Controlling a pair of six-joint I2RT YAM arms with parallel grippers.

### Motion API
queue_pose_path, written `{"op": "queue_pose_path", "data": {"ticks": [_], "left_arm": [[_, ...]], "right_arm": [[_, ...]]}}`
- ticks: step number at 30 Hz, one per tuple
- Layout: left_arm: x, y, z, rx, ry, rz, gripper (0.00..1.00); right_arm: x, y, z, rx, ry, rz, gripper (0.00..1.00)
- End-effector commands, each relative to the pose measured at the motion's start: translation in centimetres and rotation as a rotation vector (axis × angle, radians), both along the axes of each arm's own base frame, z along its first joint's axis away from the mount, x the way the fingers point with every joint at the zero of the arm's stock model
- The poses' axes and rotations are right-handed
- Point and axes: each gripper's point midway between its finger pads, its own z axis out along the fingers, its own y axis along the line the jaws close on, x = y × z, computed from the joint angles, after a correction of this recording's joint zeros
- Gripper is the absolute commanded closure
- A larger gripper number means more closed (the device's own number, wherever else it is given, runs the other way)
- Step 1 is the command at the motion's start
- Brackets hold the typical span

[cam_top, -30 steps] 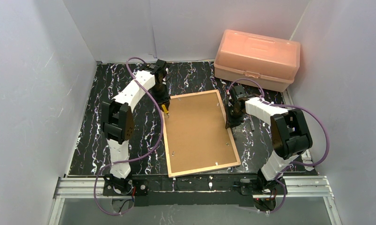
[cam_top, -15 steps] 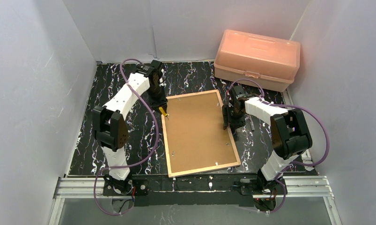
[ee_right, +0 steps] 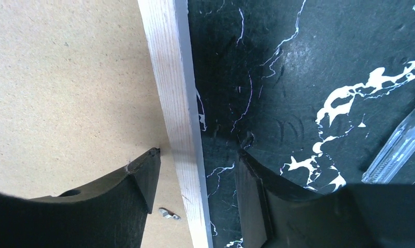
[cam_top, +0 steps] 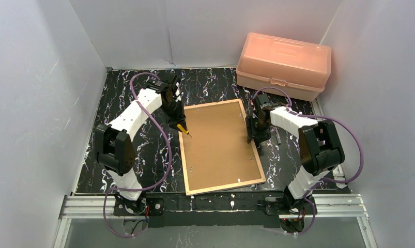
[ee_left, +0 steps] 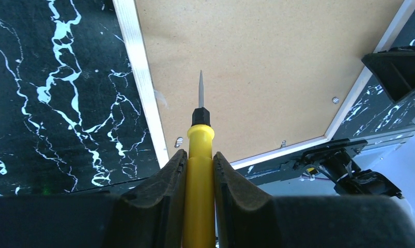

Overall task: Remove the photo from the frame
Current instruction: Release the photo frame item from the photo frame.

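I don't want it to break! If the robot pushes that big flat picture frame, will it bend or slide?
It probably stays stiff: the frame has wooden rails around a flat backing board. It likely slides rather than tips, lying flat on the smooth table. Pushed at one corner, it might swivel.

Bright, even light from above, soft shadow on the table [ee_right: 298, 77] between the right gripper [ee_right: 197, 155] fingers [ee_right: 138, 181], those fingers dark and soft-edged (out of focus), frame [ee_right: 171, 77] grain just beyond them sharp, crisp screwdriver [ee_left: 200, 139] tip ahead of left gripper [ee_left: 200, 153] fingers [ee_left: 164, 191]
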Motion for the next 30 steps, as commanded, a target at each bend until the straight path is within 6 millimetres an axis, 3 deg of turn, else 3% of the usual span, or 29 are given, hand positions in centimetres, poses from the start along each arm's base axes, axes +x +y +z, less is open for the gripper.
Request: {"op": "queue_pose_path", "data": {"ticks": [1,13,23,26,30], "left_arm": [[-0.5,-0.9,2.0,-0.069,-0.037,0.009,1.00],[1.3,-2.0,2.9,-0.107,-0.077,-0.001,1.00],[2.1,-2.7,3.2,-0.126,-0.073,-0.016,1.00],[2.0,-2.9,3.0,-0.137,-0.063,-0.012,1.00],[1.6,-2.9,2.8,-0.146,-0.059,0.001,1.00]], "right_arm": [[1.9,0.7,1.1,0.005,-0.037,0.004,0.39],[5.2,2.7,1.2,0.051,-0.047,-0.009,0.41],[4.7,5.0,1.1,0.135,-0.021,0.014,0.50],[4.4,5.3,1.2,0.133,-0.023,0.026,0.48],[4.5,4.7,1.8,0.103,-0.040,0.022,0.36]]}}
